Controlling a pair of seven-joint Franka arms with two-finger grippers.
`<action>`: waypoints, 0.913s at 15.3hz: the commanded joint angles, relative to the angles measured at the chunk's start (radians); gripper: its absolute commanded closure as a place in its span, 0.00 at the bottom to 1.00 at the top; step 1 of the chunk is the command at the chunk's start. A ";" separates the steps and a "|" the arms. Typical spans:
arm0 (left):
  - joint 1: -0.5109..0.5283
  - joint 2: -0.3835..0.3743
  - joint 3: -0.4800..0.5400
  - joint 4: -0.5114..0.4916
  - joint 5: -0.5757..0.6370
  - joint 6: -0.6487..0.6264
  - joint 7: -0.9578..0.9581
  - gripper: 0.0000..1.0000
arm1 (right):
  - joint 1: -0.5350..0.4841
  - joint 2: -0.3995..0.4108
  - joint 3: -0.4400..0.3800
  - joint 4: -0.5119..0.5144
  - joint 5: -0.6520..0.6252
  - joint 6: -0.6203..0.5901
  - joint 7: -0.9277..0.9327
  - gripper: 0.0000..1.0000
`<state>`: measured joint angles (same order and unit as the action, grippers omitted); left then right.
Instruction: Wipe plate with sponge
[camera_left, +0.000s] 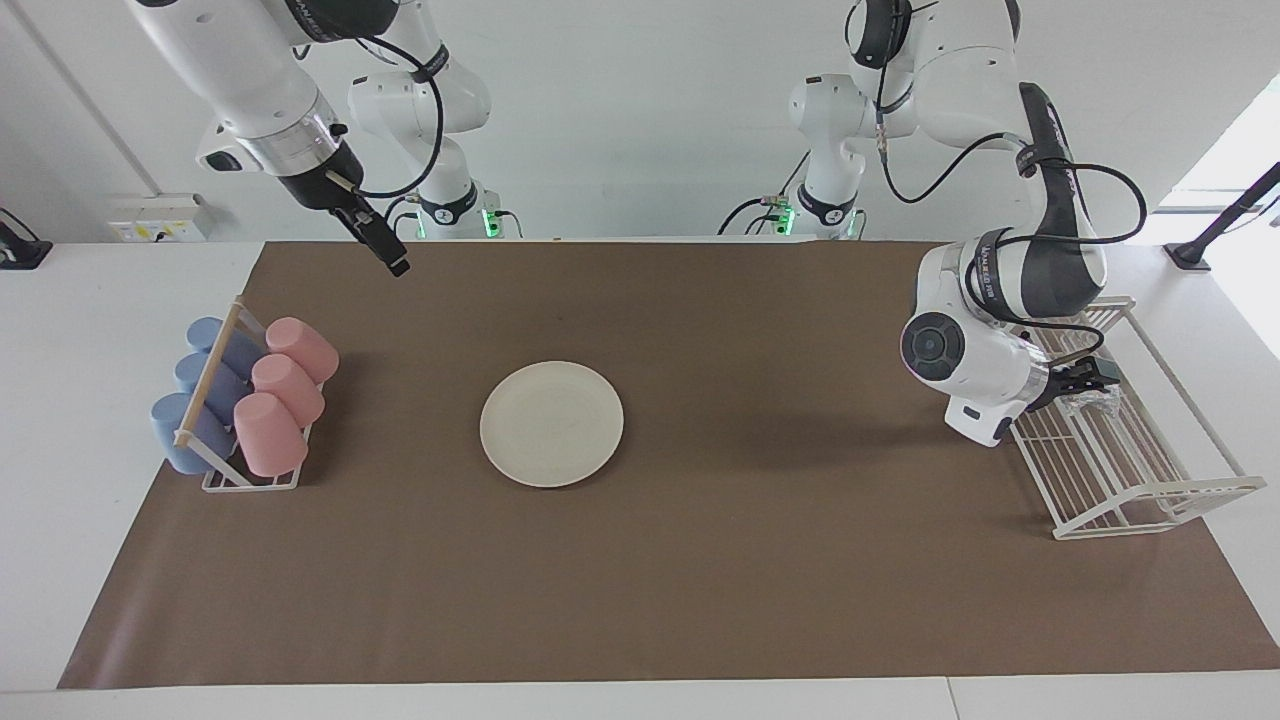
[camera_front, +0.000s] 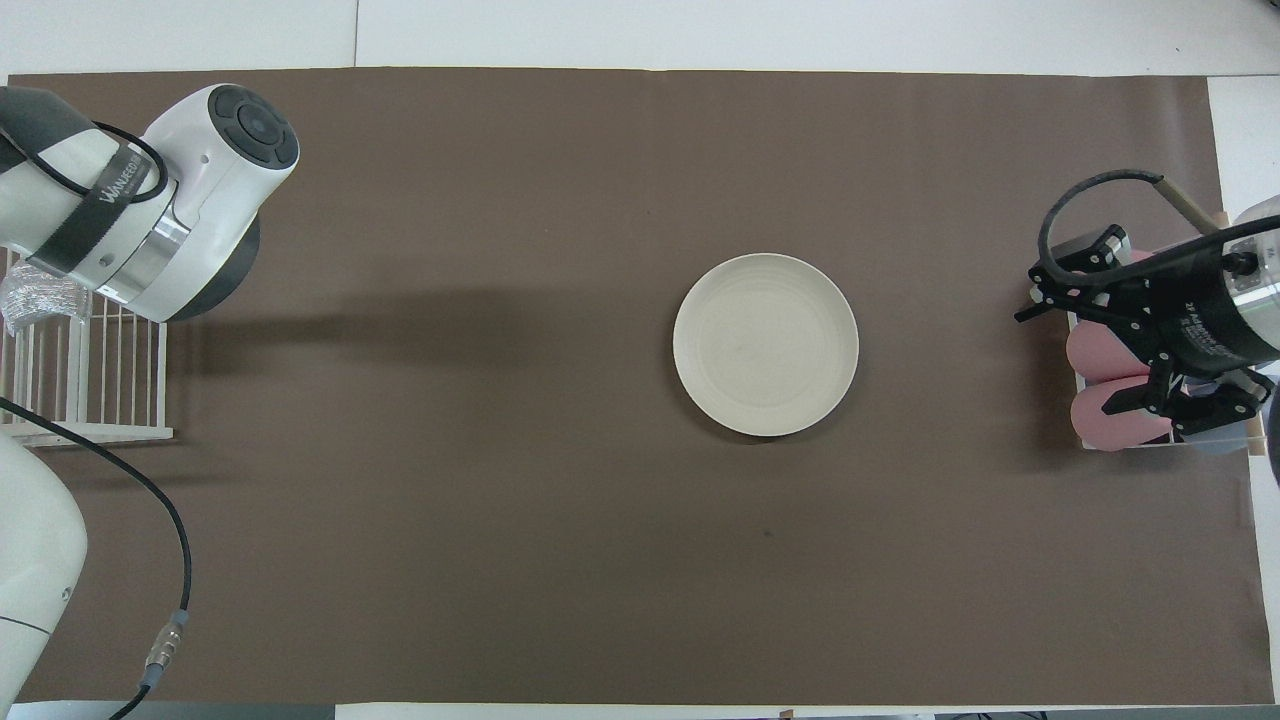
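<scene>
The cream-white plate (camera_left: 551, 424) lies flat in the middle of the brown mat and shows in the overhead view too (camera_front: 766, 344). The sponge (camera_left: 1097, 404), a shiny silvery wad, lies in the white wire rack (camera_left: 1130, 470) at the left arm's end of the table; it also shows in the overhead view (camera_front: 38, 298). My left gripper (camera_left: 1088, 382) is raised at the rack, close to the sponge. My right gripper (camera_left: 388, 254) is moving, raised in the air at the right arm's end, seen over the cup holder in the overhead view (camera_front: 1130, 320).
A small holder (camera_left: 240, 470) with three pink cups (camera_left: 280, 395) and three blue cups (camera_left: 226, 391) lying on their sides stands at the right arm's end. The wire rack (camera_front: 90, 385) sits at the mat's edge.
</scene>
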<state>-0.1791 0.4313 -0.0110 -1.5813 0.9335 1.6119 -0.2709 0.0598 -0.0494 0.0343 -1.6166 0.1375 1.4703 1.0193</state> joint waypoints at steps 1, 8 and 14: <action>-0.010 0.011 0.009 0.009 0.018 0.002 0.004 0.11 | -0.003 -0.016 0.053 0.011 0.016 -0.011 0.212 0.00; -0.010 0.003 0.019 0.000 0.016 -0.052 -0.007 1.00 | -0.003 -0.023 0.171 0.015 0.016 -0.011 0.557 0.00; -0.008 -0.005 0.016 0.006 0.010 -0.043 -0.024 1.00 | -0.003 -0.032 0.228 0.015 0.016 -0.007 0.660 0.00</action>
<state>-0.1788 0.4321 -0.0004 -1.5796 0.9338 1.5774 -0.2802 0.0627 -0.0700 0.2499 -1.6037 0.1390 1.4703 1.6596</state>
